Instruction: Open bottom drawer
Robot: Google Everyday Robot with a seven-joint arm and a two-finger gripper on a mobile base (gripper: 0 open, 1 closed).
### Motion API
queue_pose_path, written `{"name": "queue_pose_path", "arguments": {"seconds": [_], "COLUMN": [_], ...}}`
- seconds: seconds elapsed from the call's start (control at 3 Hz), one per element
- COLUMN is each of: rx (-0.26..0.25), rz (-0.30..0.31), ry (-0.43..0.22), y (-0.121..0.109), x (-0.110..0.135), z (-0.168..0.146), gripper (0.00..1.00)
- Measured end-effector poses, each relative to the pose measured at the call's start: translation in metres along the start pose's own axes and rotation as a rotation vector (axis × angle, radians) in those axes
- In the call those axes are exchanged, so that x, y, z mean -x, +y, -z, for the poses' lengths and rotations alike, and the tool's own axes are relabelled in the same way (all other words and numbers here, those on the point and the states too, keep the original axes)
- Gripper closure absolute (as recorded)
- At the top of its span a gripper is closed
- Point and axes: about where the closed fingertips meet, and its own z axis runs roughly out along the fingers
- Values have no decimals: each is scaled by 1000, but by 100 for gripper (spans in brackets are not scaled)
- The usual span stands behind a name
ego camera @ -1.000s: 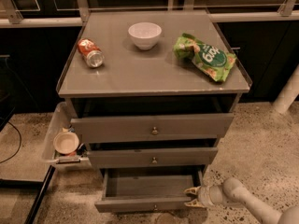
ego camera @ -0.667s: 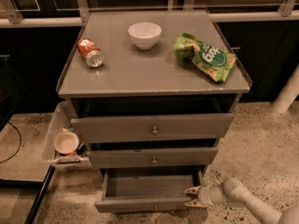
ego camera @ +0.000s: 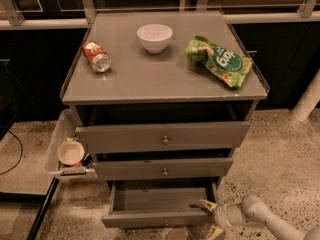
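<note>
The bottom drawer point(ego camera: 159, 200) stands pulled well out of the cabinet. Its shallow grey box is open to view and its slim front panel is nearest the camera. The hand point(ego camera: 207, 218) sits at this drawer's right front corner with its fingers apart. The upper finger point(ego camera: 206, 204) reaches over the right wall just behind the front panel, and the lower one sits in front of and below it. The hand clamps nothing, so it is hooking the corner rather than gripping.

The opening looks mostly done. A pull from one corner tends to skew a drawer, so any further draw should run straight out along the drawer's own line, slow and even, with the upper finger seated behind the panel. It should stop before the box leaves its runners.

The middle drawer point(ego camera: 163, 168), directly above the bottom drawer, juts out a little, so the hand should travel low. On the surface point(ego camera: 150, 86) far above the bottom drawer, a can point(ego camera: 97, 57) lies on its side, and a jerk could roll it.
</note>
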Motion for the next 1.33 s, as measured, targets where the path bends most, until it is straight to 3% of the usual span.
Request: {"name": "queue_pose_path", "arguments": {"seconds": [1.0,1.33], "rx": [31,31], "rz": [27,27], "ry": [-22,-22], "y": [20,19], "x": [10,13], "z": [3,6], "gripper": [83,100]}}
